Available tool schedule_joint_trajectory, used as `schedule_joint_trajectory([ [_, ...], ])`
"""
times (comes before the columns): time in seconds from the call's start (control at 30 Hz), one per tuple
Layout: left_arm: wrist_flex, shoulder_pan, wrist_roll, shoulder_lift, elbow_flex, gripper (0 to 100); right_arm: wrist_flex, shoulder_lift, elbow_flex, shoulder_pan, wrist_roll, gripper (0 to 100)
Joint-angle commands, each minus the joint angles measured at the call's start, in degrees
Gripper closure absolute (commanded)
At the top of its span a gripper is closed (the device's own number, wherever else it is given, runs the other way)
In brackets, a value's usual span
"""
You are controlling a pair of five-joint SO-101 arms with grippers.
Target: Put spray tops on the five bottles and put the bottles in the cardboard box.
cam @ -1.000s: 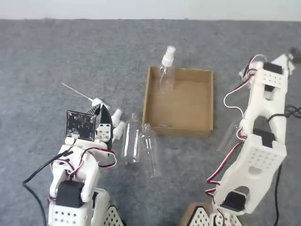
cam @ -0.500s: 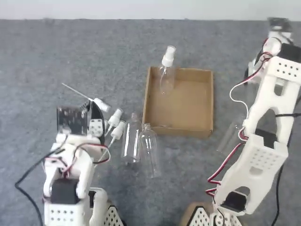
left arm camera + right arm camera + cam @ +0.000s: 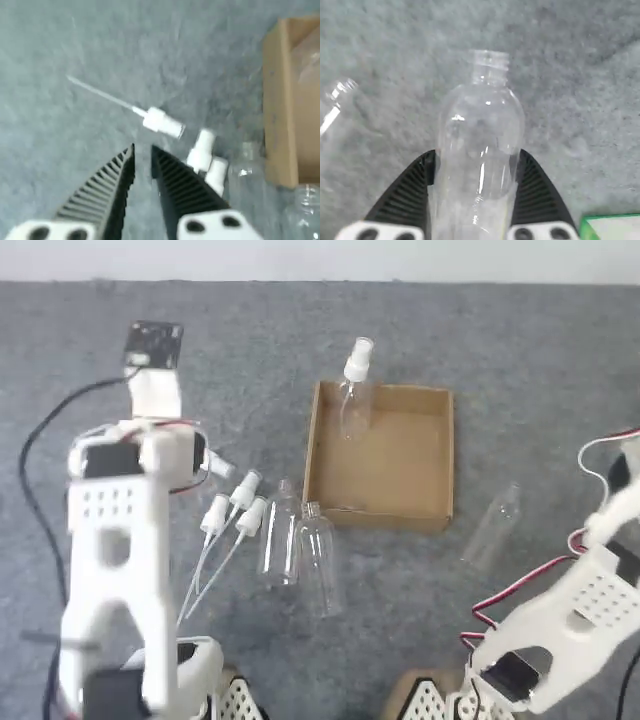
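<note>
Right gripper point(image 3: 475, 162) pinching clear bottle point(image 3: 485, 115), base cut off, left gripper point(image 3: 142, 150) slightly spread near spray top point(image 3: 162, 122)

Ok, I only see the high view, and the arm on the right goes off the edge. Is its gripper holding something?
Observer: Yes. The right gripper is shut on a clear plastic bottle.
Operator: Does that bottle have a spray top on?
Observer: No. Its threaded neck is bare and open.
Operator: And is the left one holding a top?
Observer: No. The left gripper holds nothing, jaws a little apart, over the grey carpet close to a white spray top with a long thin tube.
</note>
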Motion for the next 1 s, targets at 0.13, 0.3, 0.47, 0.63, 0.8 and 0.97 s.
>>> schedule_joint_trajectory([
  [0.13, 1.9, -0.3, -10.5, 14.9, -5.1, 91, -6.4, -0.8, 10.2, 4.8, 9.0, 99.2],
  [0.3, 3.5, -0.1, -14.9, 20.0, -5.1, 90, -12.2, -1.5, 17.9, 5.6, 10.4, 99.2],
  [0.47, 3.3, 1.7, -17.5, 20.2, -1.7, 88, -14.6, -1.5, 21.5, 5.3, 10.5, 99.2],
  [0.63, -5.6, 3.9, -17.8, 20.4, 5.5, 86, -15.2, -1.5, 21.9, 5.3, 10.5, 99.2],
  [0.8, -12.8, 0.6, -18.1, 20.4, 10.3, 86, -15.3, -1.5, 22.6, 5.5, 10.5, 99.2],
  [0.97, -13.3, -2.3, -20.0, 20.9, 9.8, 86, -15.3, -1.5, 22.5, 4.5, 10.1, 99.2],
])
